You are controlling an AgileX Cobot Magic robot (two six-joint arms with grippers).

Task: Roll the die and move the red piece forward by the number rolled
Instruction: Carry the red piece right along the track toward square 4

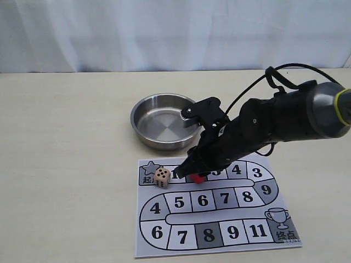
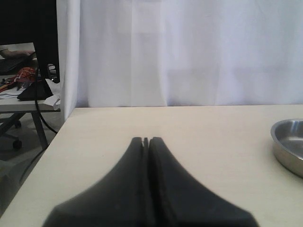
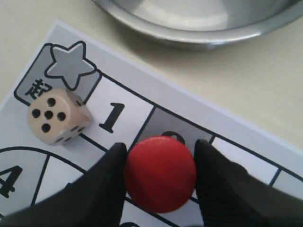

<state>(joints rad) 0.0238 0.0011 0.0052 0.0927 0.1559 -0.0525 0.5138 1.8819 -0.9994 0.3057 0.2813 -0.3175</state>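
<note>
Right gripper (image 3: 160,147): jaws set either side of the red piece (image 3: 161,172), both fingers appear to touch its curved wall. Logged as clamped on it, lightly by the look.

Left gripper (image 2: 146,140): fingers pressed together, nothing between them, hanging over bare table (image 2: 199,142) away from the board. It does not show in the exterior view.

Locations, all referred to the board (image 1: 145,249):
- red piece: on the board's first row, on the dark square next after square 1. Its numeral is mostly covered, presumably 2
- the die (image 3: 57,116): on the board's start corner, across the line between the star square and square 1, apart from the red piece. Top face reads five
- steel bowl (image 1: 143,123): off the board, just past the first-row edge, empty

Handling notes (judgement):
- red piece is a rigid, glossy peg, likely very light. Weight is no concern, slip is
- smooth round wall gives the fingers only a narrow line of contact each. If the grip sits off the diameter, the peg may squirt out or twist
- best hold: across the full width and low on the wall, as the fingers sit now, centred on the peg
- no fragility expected, so firm pressure is acceptable
- lift only enough to clear the paper. The sheet looks thin and could drag if the peg is slid
- setting down: keep it upright, a peg that narrow could topple

Next per die: five squares forward
</note>
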